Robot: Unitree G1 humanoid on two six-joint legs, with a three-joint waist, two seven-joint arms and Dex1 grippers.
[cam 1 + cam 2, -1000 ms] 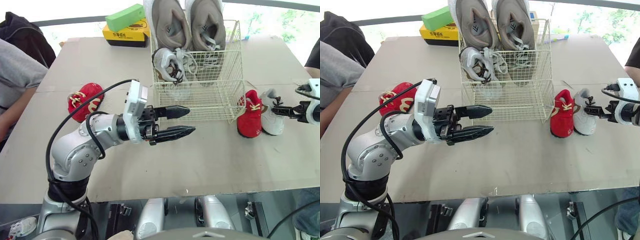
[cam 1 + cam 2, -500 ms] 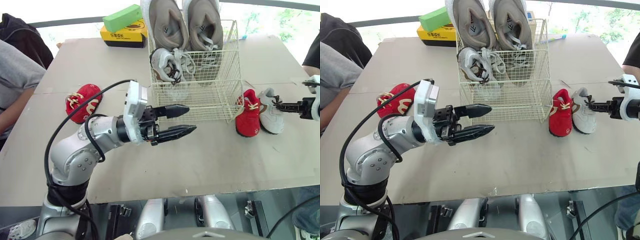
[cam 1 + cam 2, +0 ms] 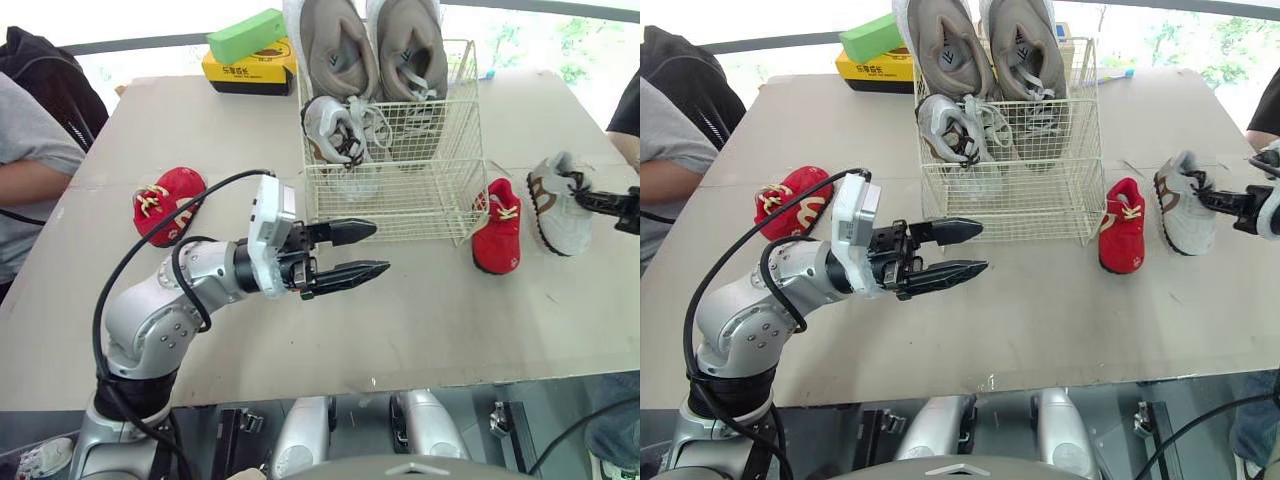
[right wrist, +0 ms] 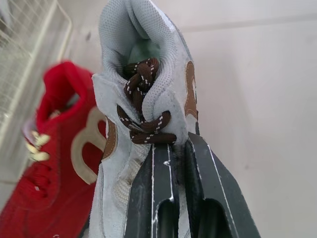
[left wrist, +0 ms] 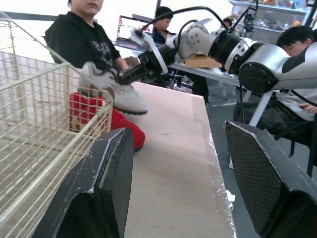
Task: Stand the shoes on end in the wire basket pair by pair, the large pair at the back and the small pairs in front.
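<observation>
While the right gripper (image 4: 176, 146) is pinching the small grey shoe (image 3: 558, 205) by its tongue, fingers nearly closed on it, the shoe appears to be resting on the table, right of the wire basket (image 3: 400, 200). It's probably light with a soft upper, so likely to sag; gripping the heel collar looks stiffer.

Left gripper (image 3: 370, 250) is hovering in front of the basket, jaws wide apart, empty.

The basket is holding the large tan pair (image 3: 375, 45) upright at its back, with the matching grey shoe (image 3: 335, 130) at front-left. A red shoe (image 3: 497, 225) is lying just right of the basket, the other red shoe (image 3: 165, 203) well left of it.

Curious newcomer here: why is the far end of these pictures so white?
Eye views: daylight behind the table washes out the background above the wire basket. Left wrist view: same glare behind the basket. Right wrist view: evenly lit grey shoe.
</observation>
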